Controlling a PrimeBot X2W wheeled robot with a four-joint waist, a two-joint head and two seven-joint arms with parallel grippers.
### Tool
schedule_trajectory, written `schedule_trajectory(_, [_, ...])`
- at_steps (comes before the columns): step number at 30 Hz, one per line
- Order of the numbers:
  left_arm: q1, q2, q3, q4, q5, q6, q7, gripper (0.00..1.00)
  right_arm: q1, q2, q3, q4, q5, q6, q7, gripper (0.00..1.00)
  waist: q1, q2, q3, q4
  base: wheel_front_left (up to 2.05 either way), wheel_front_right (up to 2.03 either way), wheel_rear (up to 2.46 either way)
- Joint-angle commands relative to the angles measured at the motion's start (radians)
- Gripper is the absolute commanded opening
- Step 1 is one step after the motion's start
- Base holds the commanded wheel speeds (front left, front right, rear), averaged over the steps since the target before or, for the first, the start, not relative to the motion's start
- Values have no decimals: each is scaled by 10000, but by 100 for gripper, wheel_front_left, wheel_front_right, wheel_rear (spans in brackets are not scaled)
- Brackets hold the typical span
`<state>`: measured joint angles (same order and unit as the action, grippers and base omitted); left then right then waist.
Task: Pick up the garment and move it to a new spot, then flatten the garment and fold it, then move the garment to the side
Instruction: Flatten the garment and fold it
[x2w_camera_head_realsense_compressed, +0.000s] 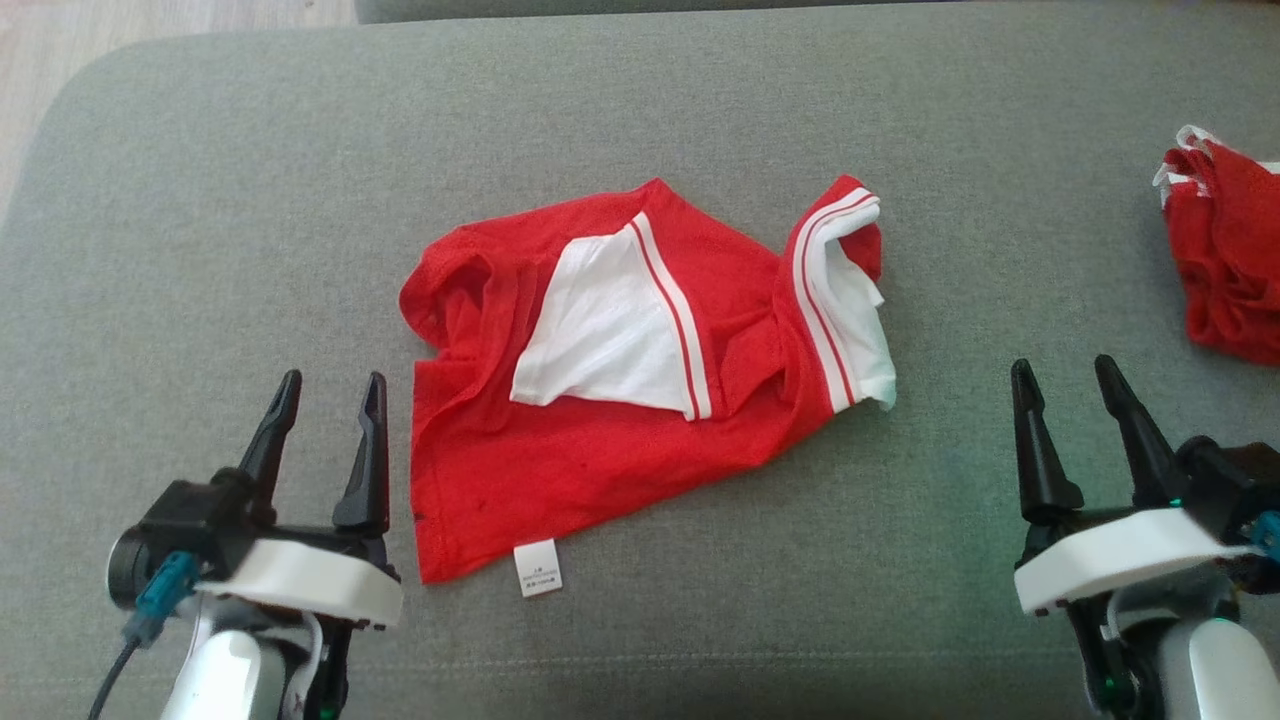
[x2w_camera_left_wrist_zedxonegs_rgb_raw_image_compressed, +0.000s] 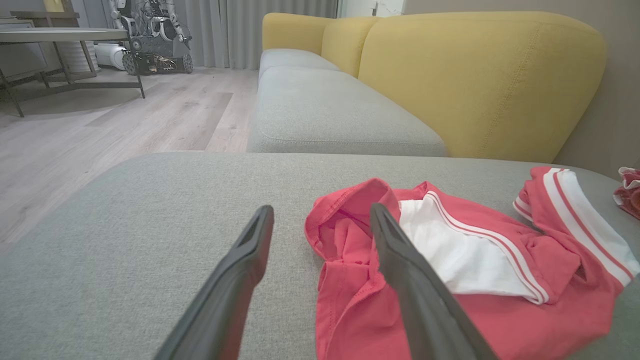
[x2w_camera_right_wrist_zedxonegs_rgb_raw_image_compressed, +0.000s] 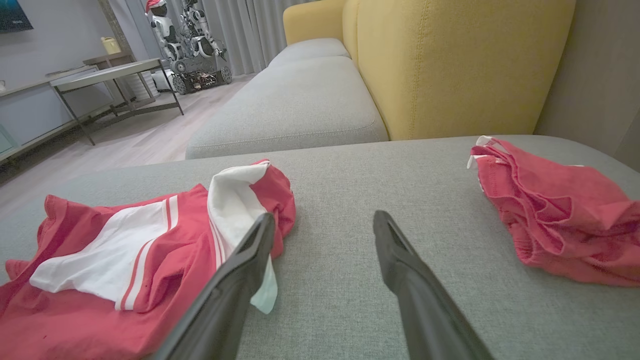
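Flattening is judged the step in hand: the red-and-white shirt (x2w_camera_head_realsense_compressed: 600, 440) lies rumpled at frame centre on the grey sofa seat (x2w_camera_head_realsense_compressed: 200, 200), with the left gripper (x2w_camera_head_realsense_compressed: 333, 378) and right gripper (x2w_camera_head_realsense_compressed: 1062, 363) spread wide and empty at the lower corners. Next, its folded-over sleeves must be pinched and drawn outward. Its care label (x2w_camera_head_realsense_compressed: 537, 567) is given by the head view, the yellow backrest (x2w_camera_left_wrist_zedxonegs_rgb_raw_image_compressed: 480, 80) by the wrist views.
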<state>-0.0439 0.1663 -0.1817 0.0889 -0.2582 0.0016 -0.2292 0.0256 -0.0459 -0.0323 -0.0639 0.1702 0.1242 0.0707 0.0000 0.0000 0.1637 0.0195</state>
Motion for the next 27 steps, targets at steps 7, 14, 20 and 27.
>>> schedule_trajectory(7, [-216,244,293,-393,-67,91,18,100,-223,-43,285,-317,10,65,82,100,0,0,58,21,0,0,0])
schedule_trajectory(14, [-511,228,174,-438,-85,53,1,100,-938,-43,384,316,-7,65,230,100,0,0,438,217,0,0,0])
schedule_trajectory(20, [-1014,125,-45,-319,-71,-93,-75,100,-2372,-65,819,1759,-36,65,495,100,0,0,932,571,0,0,0])
schedule_trajectory(27, [-1404,-42,-196,-33,-73,-207,-204,100,-3671,-268,1151,3345,137,65,616,100,0,0,1263,884,0,0,0])
